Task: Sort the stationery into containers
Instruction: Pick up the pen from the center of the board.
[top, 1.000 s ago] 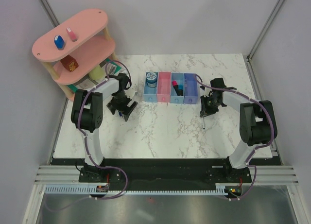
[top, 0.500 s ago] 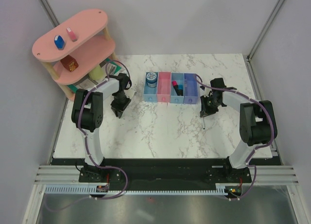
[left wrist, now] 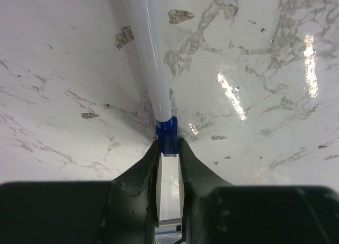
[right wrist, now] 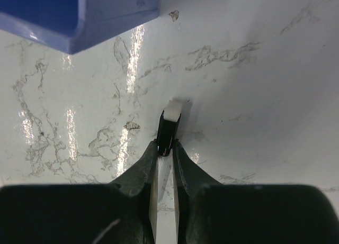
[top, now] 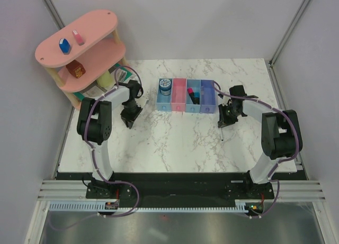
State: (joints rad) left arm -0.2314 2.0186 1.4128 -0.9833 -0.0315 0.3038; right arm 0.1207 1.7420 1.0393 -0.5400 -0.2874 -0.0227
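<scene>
Gripping a white-barrelled marker with a blue collar (left wrist: pixel 150 64), the left jaws were closed on it low over the white marble table (left wrist: pixel 265 69), well left of the row of four joined plastic bins (top: pixel 179 93). The right jaws pinched a thin black, white-tipped pen (right wrist: pixel 169 123) near the violet-blue bin (right wrist: pixel 95 21). Step judged: pick-up; next, lifting each over a bin. Both stuck out from between the jaws.
</scene>
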